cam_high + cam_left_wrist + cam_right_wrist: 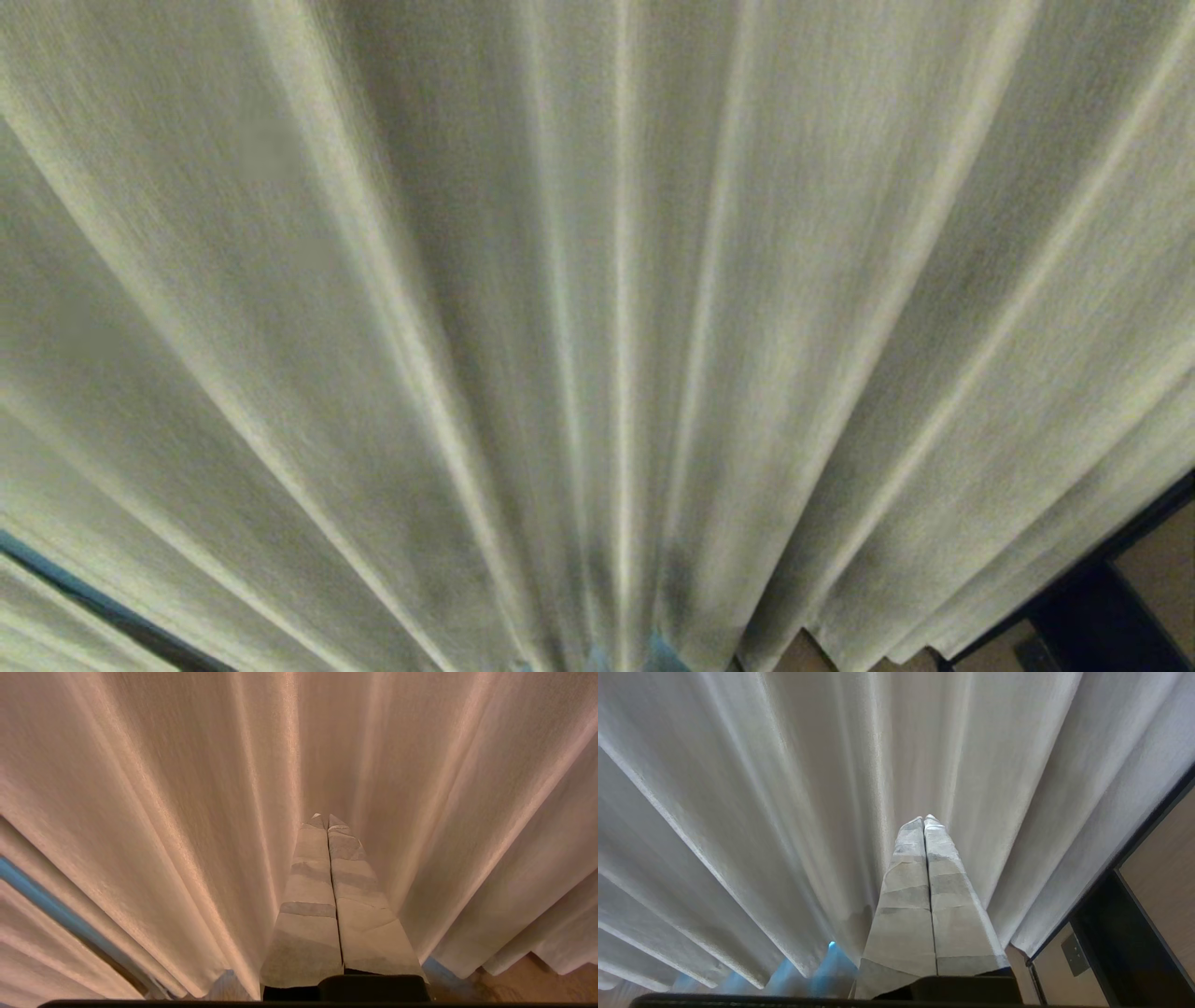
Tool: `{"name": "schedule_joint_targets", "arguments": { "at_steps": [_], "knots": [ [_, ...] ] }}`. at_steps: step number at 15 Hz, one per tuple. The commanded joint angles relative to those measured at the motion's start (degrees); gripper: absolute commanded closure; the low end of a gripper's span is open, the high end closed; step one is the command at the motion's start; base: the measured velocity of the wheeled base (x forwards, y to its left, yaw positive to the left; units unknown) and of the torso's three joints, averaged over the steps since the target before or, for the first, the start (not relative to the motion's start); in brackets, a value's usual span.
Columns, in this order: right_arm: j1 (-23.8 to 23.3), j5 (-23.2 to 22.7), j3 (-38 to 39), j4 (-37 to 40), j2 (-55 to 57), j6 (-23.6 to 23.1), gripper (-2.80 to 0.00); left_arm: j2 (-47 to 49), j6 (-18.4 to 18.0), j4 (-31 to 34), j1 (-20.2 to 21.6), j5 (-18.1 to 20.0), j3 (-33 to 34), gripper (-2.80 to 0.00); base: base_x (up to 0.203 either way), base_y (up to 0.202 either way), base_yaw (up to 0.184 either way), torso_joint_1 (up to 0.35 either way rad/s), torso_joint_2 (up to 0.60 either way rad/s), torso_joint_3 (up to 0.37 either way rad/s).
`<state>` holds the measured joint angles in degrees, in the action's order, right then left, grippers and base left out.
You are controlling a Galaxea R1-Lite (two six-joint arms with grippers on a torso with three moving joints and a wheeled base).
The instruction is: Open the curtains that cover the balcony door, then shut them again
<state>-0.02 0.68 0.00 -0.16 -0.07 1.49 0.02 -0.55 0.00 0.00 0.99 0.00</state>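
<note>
The curtains fill the head view as heavy pleated beige fabric hanging down to the floor. The balcony door is hidden behind them. Neither arm shows in the head view. In the left wrist view my left gripper is shut, its tape-wrapped fingers pressed together with nothing between them, pointing at the curtains close ahead. In the right wrist view my right gripper is likewise shut and empty, facing the drapes, whose right-hand edge lies beside it.
A dark frame and wood-coloured panels stand just right of the curtain's edge, also at the lower right of the head view as a dark frame. Blue light shows under the hem and through a gap at far left.
</note>
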Motion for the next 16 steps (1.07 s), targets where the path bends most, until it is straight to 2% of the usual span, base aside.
{"name": "schedule_joint_targets", "arguments": {
  "at_steps": [1,9,16],
  "knots": [
    [0.0,0.0,0.0,0.0,0.1,0.0,0.0,0.0,0.0,0.0,0.0,0.0,0.0,0.0,0.0,0.0,0.0,0.0,0.0,0.0],
    [0.0,0.0,0.0,0.0,0.1,0.0,0.0,0.0,1.2,0.0,0.0,-0.4,0.0,0.0,0.0,0.01,0.0,0.001,0.0,0.0],
    [0.0,0.0,0.0,0.0,0.1,0.0,0.0,0.0,1.3,0.0,0.0,-0.6,0.0,0.0,0.0,0.186,-0.001,0.0,0.0,0.002]
  ]
}}
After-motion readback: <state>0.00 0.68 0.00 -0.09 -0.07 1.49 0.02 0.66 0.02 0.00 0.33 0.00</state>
